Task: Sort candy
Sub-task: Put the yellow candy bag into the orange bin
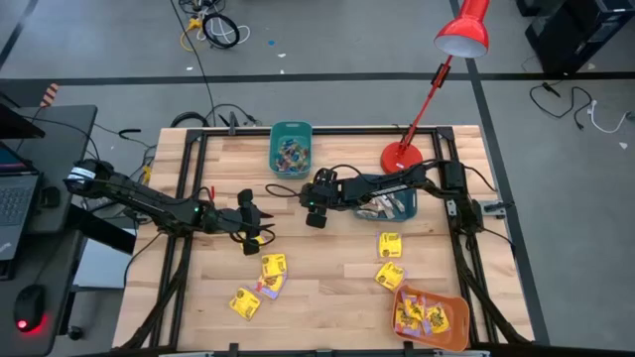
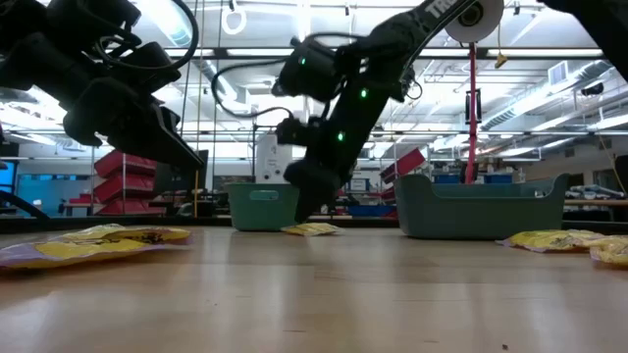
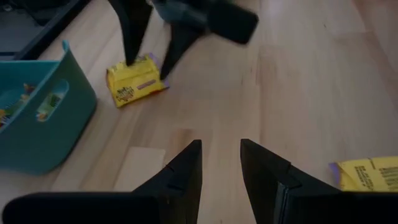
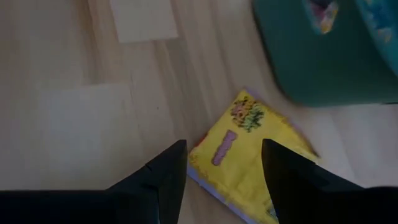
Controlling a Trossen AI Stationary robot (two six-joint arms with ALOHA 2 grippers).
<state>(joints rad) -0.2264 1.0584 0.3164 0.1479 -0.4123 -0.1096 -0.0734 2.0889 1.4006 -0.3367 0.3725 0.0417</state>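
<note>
A yellow candy packet [image 4: 249, 155] with dark print lies flat on the wooden table near its middle. My right gripper [image 4: 224, 149] hangs open over it, pointing steeply down, one finger on either side [image 3: 146, 71]. In the high view that gripper [image 1: 316, 213] hides the packet. My left gripper [image 3: 221, 146] is open with nothing between its fingers, and hovers left of centre [image 1: 256, 236]. More yellow packets lie flat near it [image 1: 274, 266], [image 1: 245, 302] and on the right [image 1: 389, 244], [image 1: 389, 276]. My right gripper's open fingers [image 3: 134, 43] come at the packet's far edge [image 3: 140, 62] from above, slanting. I cannot tell whether they touch it. The packet lies flat on the table.
A teal bin [image 1: 291, 149] with small coloured sweets stands at the far edge. A darker bin [image 1: 389, 203] with pale sticks sits under the right arm. An orange bin [image 1: 430, 317] with packets is at the near right. A red lamp's base [image 1: 401, 156] stands far right.
</note>
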